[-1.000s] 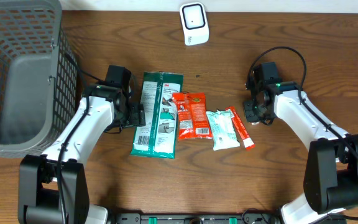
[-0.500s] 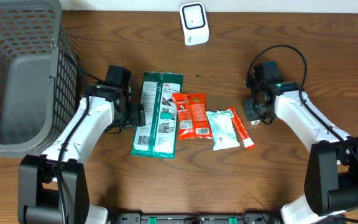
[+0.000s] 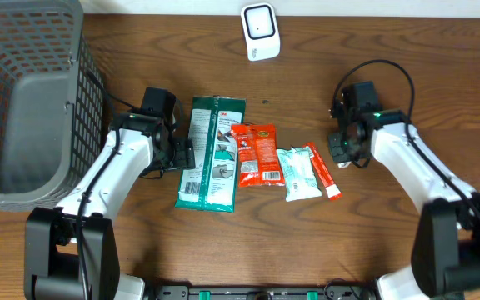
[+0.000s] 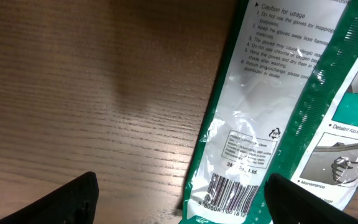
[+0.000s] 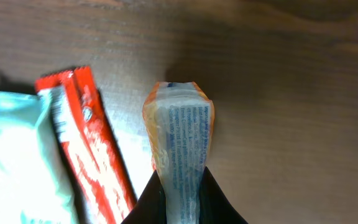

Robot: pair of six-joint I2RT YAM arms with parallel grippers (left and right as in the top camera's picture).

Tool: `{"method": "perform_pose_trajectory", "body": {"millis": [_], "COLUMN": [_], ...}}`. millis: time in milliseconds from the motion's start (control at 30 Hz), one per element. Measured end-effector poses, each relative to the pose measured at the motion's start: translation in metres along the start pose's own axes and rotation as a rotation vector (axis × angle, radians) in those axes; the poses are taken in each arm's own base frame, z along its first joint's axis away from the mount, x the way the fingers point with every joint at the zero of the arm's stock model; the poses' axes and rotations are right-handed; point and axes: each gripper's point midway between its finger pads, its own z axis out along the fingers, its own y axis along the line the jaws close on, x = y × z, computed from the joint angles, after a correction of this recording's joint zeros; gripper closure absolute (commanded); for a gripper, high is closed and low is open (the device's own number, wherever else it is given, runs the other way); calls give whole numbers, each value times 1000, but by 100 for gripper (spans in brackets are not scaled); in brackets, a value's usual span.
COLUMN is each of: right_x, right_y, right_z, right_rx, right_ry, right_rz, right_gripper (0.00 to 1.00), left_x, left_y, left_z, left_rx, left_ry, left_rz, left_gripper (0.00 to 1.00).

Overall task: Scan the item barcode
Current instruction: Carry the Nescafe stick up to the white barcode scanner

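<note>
- left gripper (image 4: 182, 208): jaws wide, above barcode (image 4: 232, 196) end of green package (image 4: 272, 124)
- right gripper (image 5: 182, 202): pinching orange-edged packet (image 5: 179, 130), just right of red sachet (image 5: 89, 143)

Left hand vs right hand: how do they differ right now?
Left hand is wide open; right hand is shut. Left hand holds nothing, poised over the green packet's barcode end; right hand pinches a white-and-orange sachet beside the red stick pack. Both face down at the wooden table.
</note>
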Motion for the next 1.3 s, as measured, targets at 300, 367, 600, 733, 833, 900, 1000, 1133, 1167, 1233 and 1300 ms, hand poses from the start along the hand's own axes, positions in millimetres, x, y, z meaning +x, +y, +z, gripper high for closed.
{"method": "perform_pose_trajectory", "body": {"millis": [300,367,600,733,833,900,1000,1133,1167,1233,1300], "right_x": [-29,-34,-52,-66,-81,-95,-118,-144,-152,-163,-176], "right_y": [-7,-8,-9,-3,2,6,15,38,46,59,72], "right_z": [-115,-145,-229,-276,-298,-307,-306,-283,-272,-253,-233], "right_rx": [-18,-25,-63,-103,-138,-153,-173,-196,-202,-208,-214], "right_ry": [-199,-214,-306,-361,-379,-383,-396,-384,-371,-349,-339], "right_rz": [131,153,196,197,193,189,174,132,117,97,78], "right_gripper": [99,99,99,99,99,99,99,99,99,99,99], "left_x": [0,0,0,0,0,0,0,0,0,0,0], "left_y": [0,0,0,0,0,0,0,0,0,0,0], "left_z": [0,0,0,0,0,0,0,0,0,0,0], "left_rx": [0,0,0,0,0,0,0,0,0,0,0], "left_ry": [0,1,0,1,-1,0,1,0,0,0,0], "left_rz": [0,0,0,0,0,0,0,0,0,0,0], "left_gripper": [14,14,14,14,14,14,14,14,14,14,14]}}
